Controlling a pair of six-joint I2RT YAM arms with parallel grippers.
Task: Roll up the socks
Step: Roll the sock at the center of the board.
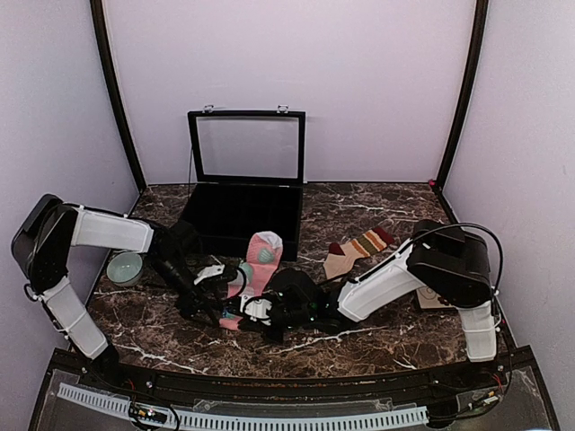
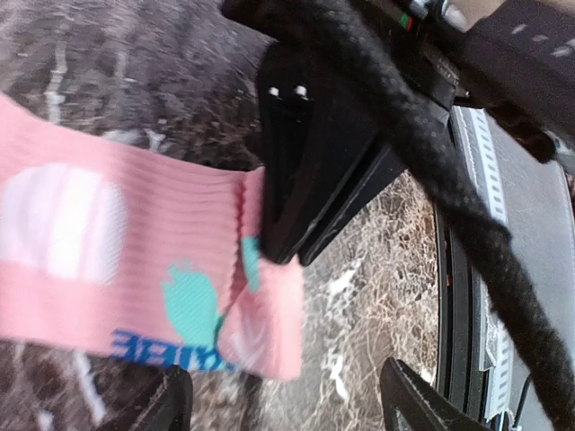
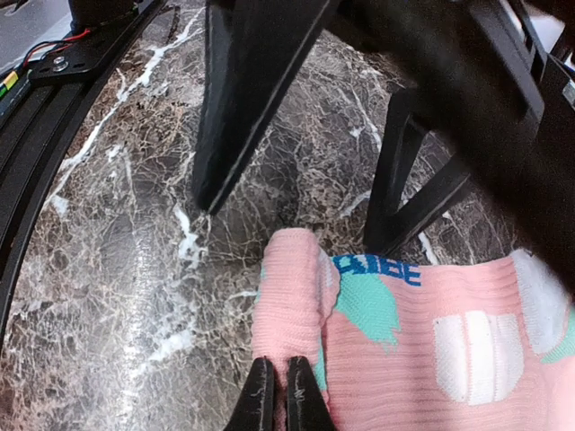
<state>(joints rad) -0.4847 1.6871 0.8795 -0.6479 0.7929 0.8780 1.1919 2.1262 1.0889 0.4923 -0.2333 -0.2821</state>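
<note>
Far left on the dark veined marble desk (image 1: 395, 337), a pale green round bowl (image 1: 125, 267), well apart from the rest; next, left hand (image 2: 289, 406), fingers spread wide over the pink sock's near edge; pink ribbed fabric sock with mint-teal patches (image 1: 260, 256) flat mid-desk, in front of the open black glass-lidded case (image 1: 241, 215); right hand (image 3: 277, 397) pinched together on the sock's folded near edge, crowding the left hand; farther right, tan striped fabric sock with maroon cuff (image 1: 359, 245), lying apart.
</note>
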